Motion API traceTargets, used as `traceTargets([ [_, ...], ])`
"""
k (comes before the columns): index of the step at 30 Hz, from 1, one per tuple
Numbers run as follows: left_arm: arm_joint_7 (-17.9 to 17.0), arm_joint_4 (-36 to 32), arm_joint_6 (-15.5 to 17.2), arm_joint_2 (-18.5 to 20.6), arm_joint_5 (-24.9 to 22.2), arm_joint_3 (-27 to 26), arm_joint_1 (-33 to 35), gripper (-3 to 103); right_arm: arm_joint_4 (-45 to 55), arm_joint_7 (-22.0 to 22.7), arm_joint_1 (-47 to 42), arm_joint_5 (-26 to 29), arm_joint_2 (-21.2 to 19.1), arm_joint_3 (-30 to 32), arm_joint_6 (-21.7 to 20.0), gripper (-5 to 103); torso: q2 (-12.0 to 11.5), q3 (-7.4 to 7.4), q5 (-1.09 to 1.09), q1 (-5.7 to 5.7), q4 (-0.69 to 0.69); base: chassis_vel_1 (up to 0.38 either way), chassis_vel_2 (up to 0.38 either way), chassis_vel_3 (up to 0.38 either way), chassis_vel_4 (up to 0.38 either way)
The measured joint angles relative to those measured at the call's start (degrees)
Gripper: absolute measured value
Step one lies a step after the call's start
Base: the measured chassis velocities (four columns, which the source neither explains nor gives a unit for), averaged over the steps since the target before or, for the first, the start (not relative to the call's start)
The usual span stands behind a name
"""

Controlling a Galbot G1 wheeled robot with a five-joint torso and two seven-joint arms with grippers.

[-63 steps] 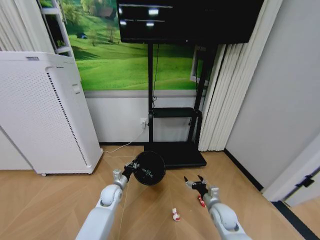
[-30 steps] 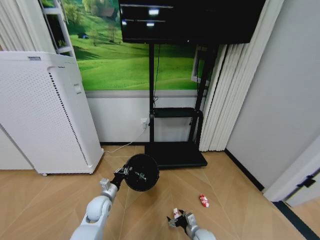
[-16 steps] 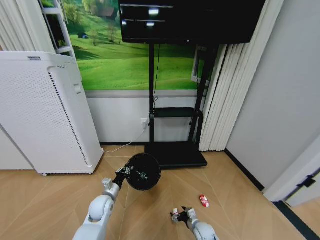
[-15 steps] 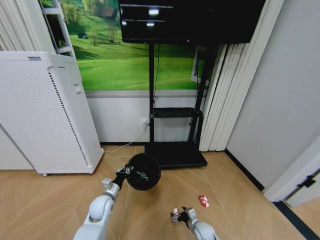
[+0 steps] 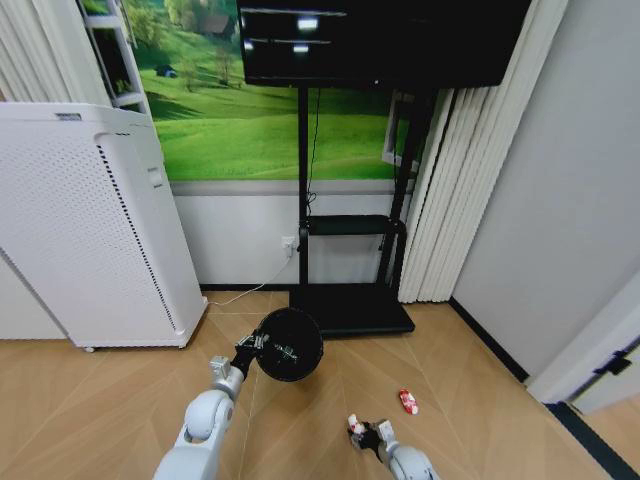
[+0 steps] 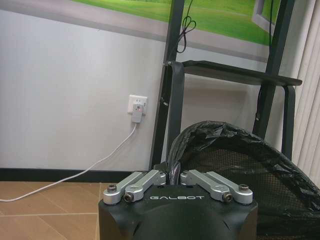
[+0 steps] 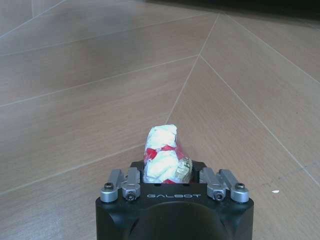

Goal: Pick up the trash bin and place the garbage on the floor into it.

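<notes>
Your right gripper (image 7: 172, 172) is closing on a crumpled red-and-white wrapper (image 7: 164, 155), low over the floor (image 7: 90, 95). Left gripper (image 6: 174, 176) pinches the trash bin (image 5: 290, 344) rim, held up just left of centre. Still out: second wrapper (image 5: 406, 401), right.

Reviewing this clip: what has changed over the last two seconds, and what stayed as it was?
The right gripper pulled back from beside the far red-and-white piece to the nearer one, which now sits between its jaws. The left gripper drifted slightly, still holding the trash bin by its rim. The far piece stayed on the floor.
</notes>
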Motion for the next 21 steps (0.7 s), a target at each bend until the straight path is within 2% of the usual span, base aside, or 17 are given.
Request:
traceTargets([
  [2, 0.0, 0.03, 0.0, -0.05, 0.06, 0.0, 0.0, 7, -0.05, 0.0, 0.0, -0.01, -0.03, -0.01, 0.18, 54, 0.0, 0.0, 0.0, 0.0, 0.0, 0.0, 0.0, 0.0, 0.0],
  [3, 0.01, 0.06, 0.0, -0.17, 0.19, 0.0, 0.08, 7, -0.09, -0.01, 0.0, -0.02, -0.06, 0.02, 0.51, 39, 0.0, 0.0, 0.0, 0.0, 0.0, 0.0, 0.0, 0.0, 0.0],
  [7, 0.01, -0.06, -0.01, -0.22, 0.23, 0.0, 0.41, 7, 1.12, 0.25, -0.38, -0.02, -0.05, 1.02, 0.97, 33, 0.0, 0.0, 0.01, 0.0, 0.0, 0.0, 0.0, 0.0, 0.0],
  [12, -0.1, -0.75, -0.01, 0.36, 0.08, -0.03, 0.67, 7, 8.86, 2.13, -3.39, 3.17, -1.06, 4.78, 0.65, 32, 0.0, 0.0, 0.02, 0.0, 0.0, 0.0, 0.0, 0.0, 0.0],
  [14, -0.29, -0.94, 0.0, 0.84, -0.42, -0.49, 0.7, 7, 14.9, 3.26, -5.76, 6.31, -2.38, 8.41, 0.25, 32, 0.0, 0.0, 0.0, 0.0, -0.01, 0.0, 0.0, 0.0, 0.0],
  [20, -0.54, 0.34, 0.05, 1.13, -0.89, -1.33, 0.44, 7, 21.93, 4.81, -6.44, 9.94, -2.64, 14.07, -0.32, 32, 0.01, 0.0, 0.0, 0.0, -0.01, 0.0, 0.0, 0.0, 0.0],
  [21, -0.79, 1.38, 0.03, 1.11, -0.6, -1.36, 0.2, 7, 25.0, 5.27, -6.37, 12.12, -2.51, 15.43, -0.36, 32, 0.01, 0.0, 0.03, 0.0, 0.0, 0.0, 0.0, 0.0, 0.0],
])
